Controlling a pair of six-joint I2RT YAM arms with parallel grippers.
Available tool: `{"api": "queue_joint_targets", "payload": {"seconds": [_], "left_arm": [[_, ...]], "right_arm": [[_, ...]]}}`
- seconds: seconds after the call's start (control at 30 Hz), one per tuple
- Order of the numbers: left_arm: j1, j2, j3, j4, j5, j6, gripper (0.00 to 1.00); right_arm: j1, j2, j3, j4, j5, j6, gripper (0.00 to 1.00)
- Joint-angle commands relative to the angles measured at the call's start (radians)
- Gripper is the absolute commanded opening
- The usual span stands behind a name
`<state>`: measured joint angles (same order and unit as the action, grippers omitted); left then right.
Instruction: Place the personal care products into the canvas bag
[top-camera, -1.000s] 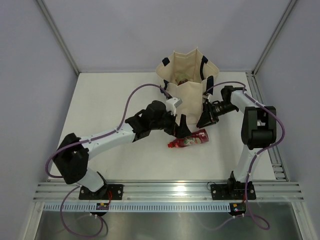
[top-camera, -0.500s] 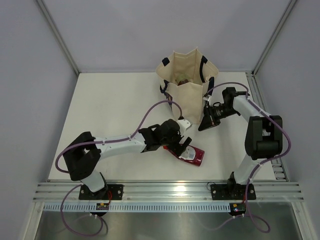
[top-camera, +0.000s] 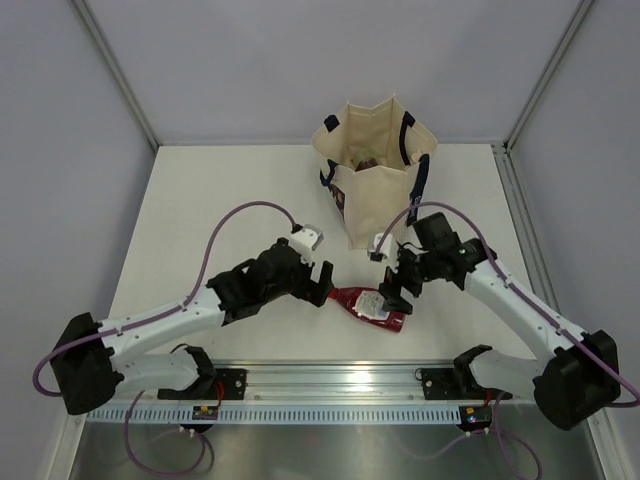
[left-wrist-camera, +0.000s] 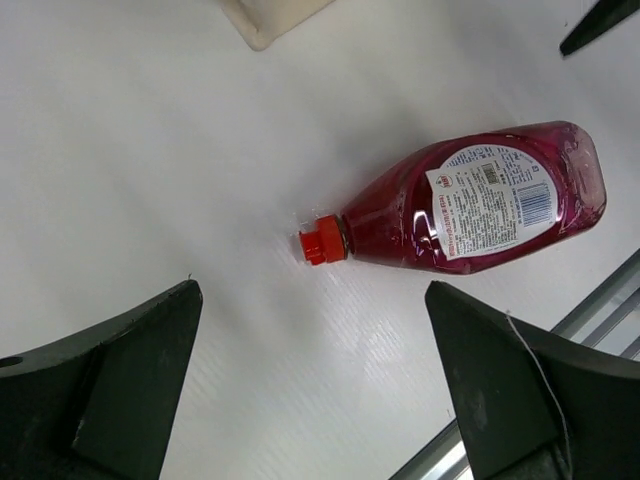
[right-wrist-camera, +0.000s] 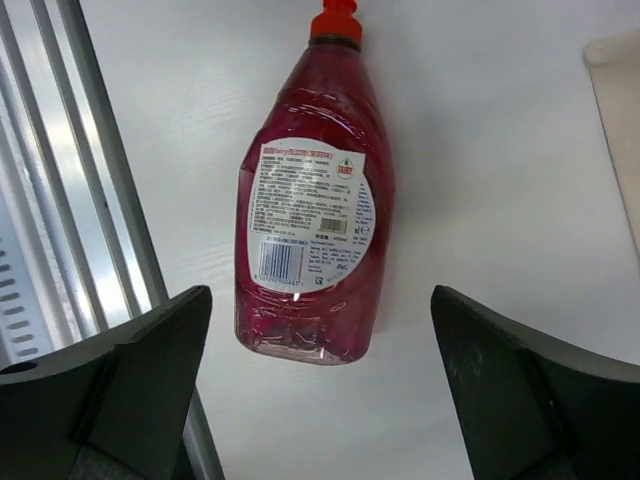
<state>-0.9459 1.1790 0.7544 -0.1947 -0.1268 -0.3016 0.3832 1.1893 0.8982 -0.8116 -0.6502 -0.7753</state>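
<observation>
One dark red bottle (top-camera: 377, 308) with a red cap and a white label lies flat on the table in front of the canvas bag (top-camera: 375, 190). The bag stands upright and open, with dark shapes inside. My left gripper (top-camera: 322, 284) hovers open just left of the bottle's cap (left-wrist-camera: 322, 241), and in the left wrist view the bottle (left-wrist-camera: 470, 200) lies beyond the open left gripper (left-wrist-camera: 320, 400). My right gripper (top-camera: 394, 290) is open above the bottle's base. The bottle (right-wrist-camera: 315, 200) lies just ahead of the right gripper (right-wrist-camera: 320, 390), with nothing between its fingers.
The aluminium rail (top-camera: 340, 378) runs along the near table edge, close to the bottle's base, and shows as a rail (right-wrist-camera: 60, 200) in the right wrist view. A bag corner (left-wrist-camera: 270, 15) shows in the left wrist view. Grey walls enclose the table.
The left gripper dragged the bottle nearer the rail, then drew back left. The right arm swung from beside the bag down over the bottle and opened.
</observation>
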Motion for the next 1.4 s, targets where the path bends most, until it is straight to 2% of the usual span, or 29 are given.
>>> {"api": "queue_joint_targets", "payload": {"seconds": [0.0, 0.07, 0.1, 0.17, 0.23, 0.53, 0.77, 0.8, 0.9, 0.93, 1.0, 1.03, 1.13, 1.17, 1.2, 1.27, 1.3, 1.37], "left_arm": [[0.002, -0.126, -0.039, 0.019, -0.129, -0.123, 0.99], [0.004, -0.220, -0.070, 0.002, -0.189, -0.149, 0.99], [0.006, -0.251, -0.081, -0.011, -0.203, -0.156, 0.99], [0.007, -0.333, -0.113, -0.029, -0.241, -0.171, 0.99], [0.007, -0.399, -0.128, -0.048, -0.263, -0.179, 0.99], [0.009, -0.533, -0.171, -0.117, -0.327, -0.197, 0.99], [0.010, -0.541, -0.176, -0.106, -0.327, -0.188, 0.99], [0.010, -0.536, -0.175, -0.104, -0.327, -0.188, 0.99], [0.010, -0.532, -0.168, -0.095, -0.326, -0.183, 0.99], [0.010, -0.527, -0.167, -0.094, -0.324, -0.182, 0.99], [0.010, -0.524, -0.164, -0.088, -0.323, -0.180, 0.99], [0.010, -0.521, -0.164, -0.086, -0.321, -0.180, 0.99], [0.012, -0.515, -0.164, -0.074, -0.317, -0.176, 0.99], [0.012, -0.513, -0.162, -0.065, -0.316, -0.171, 0.99], [0.012, -0.509, -0.161, -0.060, -0.315, -0.169, 0.99], [0.012, -0.499, -0.156, -0.051, -0.310, -0.160, 0.99], [0.013, -0.495, -0.152, -0.048, -0.307, -0.157, 0.99], [0.013, -0.487, -0.145, -0.037, -0.297, -0.151, 0.99]], "right_arm": [[0.190, -0.074, -0.050, 0.230, 0.225, 0.153, 1.00], [0.290, -0.053, -0.047, 0.267, 0.364, 0.239, 1.00], [0.386, -0.009, -0.039, 0.285, 0.426, 0.313, 0.99], [0.471, 0.042, -0.028, 0.316, 0.597, 0.396, 1.00], [0.543, 0.119, -0.019, 0.310, 0.705, 0.418, 1.00], [0.628, 0.315, -0.013, 0.252, 0.909, 0.528, 1.00], [0.625, 0.421, -0.030, 0.264, 0.868, 0.530, 0.97], [0.625, 0.450, -0.025, 0.261, 0.848, 0.528, 0.95], [0.617, 0.480, -0.002, 0.235, 0.786, 0.512, 0.73], [0.609, 0.483, 0.016, 0.220, 0.761, 0.505, 0.58], [0.568, 0.484, 0.031, 0.183, 0.694, 0.489, 0.42], [0.548, 0.481, 0.045, 0.171, 0.667, 0.473, 0.29], [0.447, 0.469, 0.076, 0.125, 0.543, 0.438, 0.18], [0.419, 0.460, 0.088, 0.086, 0.500, 0.397, 0.06], [0.390, 0.454, 0.100, 0.062, 0.403, 0.371, 0.00], [0.306, 0.441, 0.151, -0.034, 0.275, 0.249, 0.00], [0.284, 0.431, 0.168, -0.069, 0.161, 0.205, 0.00], [0.235, 0.420, 0.218, -0.153, 0.056, 0.100, 0.00]]}}
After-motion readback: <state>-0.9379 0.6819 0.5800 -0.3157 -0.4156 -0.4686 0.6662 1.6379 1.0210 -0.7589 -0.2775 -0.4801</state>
